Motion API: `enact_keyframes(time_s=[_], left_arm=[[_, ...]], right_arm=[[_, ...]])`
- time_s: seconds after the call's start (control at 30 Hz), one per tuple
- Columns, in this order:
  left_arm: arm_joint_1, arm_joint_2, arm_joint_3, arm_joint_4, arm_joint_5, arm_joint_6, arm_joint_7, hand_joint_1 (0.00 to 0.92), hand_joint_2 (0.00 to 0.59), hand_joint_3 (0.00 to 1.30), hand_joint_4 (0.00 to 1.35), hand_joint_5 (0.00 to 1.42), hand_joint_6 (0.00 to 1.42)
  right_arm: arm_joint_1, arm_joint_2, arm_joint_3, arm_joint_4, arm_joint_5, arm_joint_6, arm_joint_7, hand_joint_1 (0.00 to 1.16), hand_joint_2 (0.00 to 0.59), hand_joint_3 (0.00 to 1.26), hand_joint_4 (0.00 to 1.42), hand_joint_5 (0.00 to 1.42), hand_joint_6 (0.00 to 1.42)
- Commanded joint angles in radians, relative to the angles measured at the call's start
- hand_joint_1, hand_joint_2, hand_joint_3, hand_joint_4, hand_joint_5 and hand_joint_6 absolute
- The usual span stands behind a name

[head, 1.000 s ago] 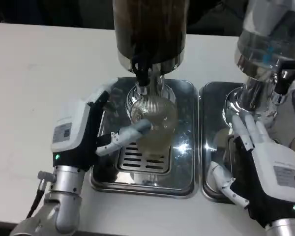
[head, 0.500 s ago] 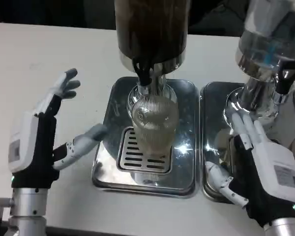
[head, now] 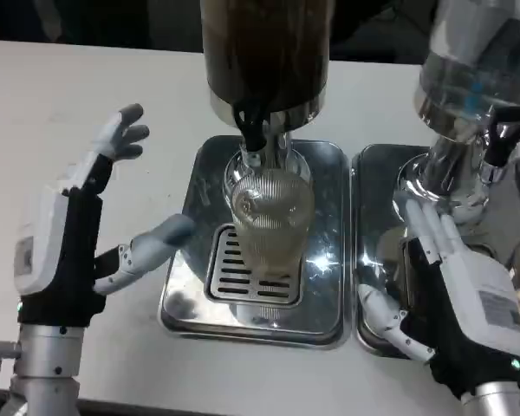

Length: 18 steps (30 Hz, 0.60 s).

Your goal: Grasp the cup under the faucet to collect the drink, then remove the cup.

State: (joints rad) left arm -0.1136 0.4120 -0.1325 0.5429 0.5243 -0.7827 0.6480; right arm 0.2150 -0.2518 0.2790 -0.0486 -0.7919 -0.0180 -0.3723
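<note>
Your cup [head: 272,227], a clear ribbed one, stands upright on the slotted grille [head: 243,276] of the left drip tray [head: 184,290], directly under the black faucet [head: 252,130] of the dark drink dispenser [head: 266,54]. The liquid inside the cup looks pale and cloudy; you cannot tell how full it is.

Your left robot hand [head: 78,234] is released: it holds nothing, its fingers are spread apart, and it is held upright above the counter [head: 61,104] to the left of that tray. Its upper fingers [head: 121,137] point up and away from the cup, while its lowest finger reaches toward the tray's left rim, near the cup but apart from it. No part of this robot hand touches the cup.

Your right robot hand [head: 455,299] is also released, with nothing in it. It lies over the second drip tray [head: 371,217] on the right, fingers extended toward the chrome base [head: 442,178] of the clear dispenser [head: 481,61], the fingertips just at that base; you cannot tell whether they touch it. That dispenser's own black tap [head: 501,139] hangs to the right of the fingers.

The 2 trays sit side by side on the white counter, nearly touching along their inner edges.
</note>
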Motion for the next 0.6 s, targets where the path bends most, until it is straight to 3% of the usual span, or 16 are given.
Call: enact_keyframes(time_s=[0.03,0.23,0.33,0.6], left_arm=[[0.022,-0.009,0.022,-0.058,-0.032,-0.006,-0.059,0.000,0.000,0.16,0.22,0.31,0.23],[0.025,-0.003,0.042,-0.091,-0.150,-0.071,-0.196,0.000,0.008,0.09,0.14,0.27,0.17],[0.028,-0.016,0.062,-0.111,-0.204,-0.090,-0.251,0.000,0.038,0.04,0.04,0.14,0.04],[0.012,-0.033,0.061,-0.166,-0.354,-0.127,-0.449,0.000,0.064,0.00,0.00,0.04,0.00]], right_arm=[[-0.004,-0.007,-0.010,-0.003,0.012,-0.018,-0.006,0.21,0.394,0.00,0.00,0.00,0.13],[-0.001,0.004,-0.002,-0.012,0.005,-0.008,-0.005,0.21,0.394,0.00,0.00,0.00,0.13],[0.000,0.010,0.002,-0.016,-0.003,-0.002,-0.006,0.21,0.394,0.00,0.00,0.00,0.13],[0.007,0.022,0.002,-0.014,-0.005,-0.003,-0.014,0.22,0.394,0.00,0.00,0.00,0.13]])
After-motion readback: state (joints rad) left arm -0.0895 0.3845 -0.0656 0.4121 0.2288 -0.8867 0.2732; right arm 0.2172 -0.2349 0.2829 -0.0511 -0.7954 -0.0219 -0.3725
